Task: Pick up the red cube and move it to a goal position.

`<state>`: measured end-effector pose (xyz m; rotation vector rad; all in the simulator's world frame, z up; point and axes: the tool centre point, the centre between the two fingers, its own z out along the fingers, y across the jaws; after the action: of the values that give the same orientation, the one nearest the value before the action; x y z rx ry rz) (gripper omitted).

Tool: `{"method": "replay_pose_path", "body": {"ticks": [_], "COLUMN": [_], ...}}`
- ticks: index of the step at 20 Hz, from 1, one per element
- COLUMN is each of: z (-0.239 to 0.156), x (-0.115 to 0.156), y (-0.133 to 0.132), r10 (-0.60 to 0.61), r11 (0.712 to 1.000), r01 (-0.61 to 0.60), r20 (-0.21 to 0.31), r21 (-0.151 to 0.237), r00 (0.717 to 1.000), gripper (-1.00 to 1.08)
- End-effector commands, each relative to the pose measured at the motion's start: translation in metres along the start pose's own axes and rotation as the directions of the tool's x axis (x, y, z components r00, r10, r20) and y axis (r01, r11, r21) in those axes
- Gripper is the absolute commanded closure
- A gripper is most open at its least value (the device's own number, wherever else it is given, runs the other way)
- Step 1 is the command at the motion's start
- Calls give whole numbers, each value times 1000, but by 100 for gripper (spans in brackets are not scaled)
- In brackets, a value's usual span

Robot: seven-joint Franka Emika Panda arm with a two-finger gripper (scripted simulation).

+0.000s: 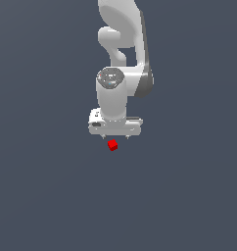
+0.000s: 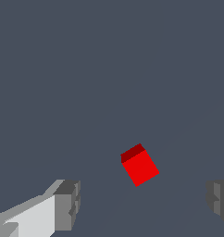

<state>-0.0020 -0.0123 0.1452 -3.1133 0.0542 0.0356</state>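
While the gripper (image 2: 140,203) hangs with fingers spread wide, grasping nothing, the red cube (image 2: 140,165) lies loose on the floor just beneath, so I would twist to match its skewed faces before descending.

My arm (image 1: 121,34) is glossy white, built from thick rounded segments with smooth bulging joints. A darker grey band runs down one side of the elbow housing, on the exterior view's right of the wrist cylinder. That cylinder ends in a shiny grey cap (image 1: 109,78) with mottled reflections. Below the cap sits my flat white hand block. My gripper (image 1: 114,137) has two fingers; the wrist view shows grey, ridged pads (image 2: 67,205) on white bodies.
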Motion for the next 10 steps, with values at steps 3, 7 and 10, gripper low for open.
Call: {"method": "replay_pose_path", "body": {"ticks": [3, 7, 10], "z": [1, 6, 13], "x": [0, -2, -4], "y": [0, 0, 1], "r10": [-3, -26, -58], "r11": [1000, 1000, 998], "r01": [3, 26, 58], "r20": [0, -1, -1], "r21": [0, -1, -3], "r00": [1000, 1000, 998], "gripper": [-92, -92, -92]}}
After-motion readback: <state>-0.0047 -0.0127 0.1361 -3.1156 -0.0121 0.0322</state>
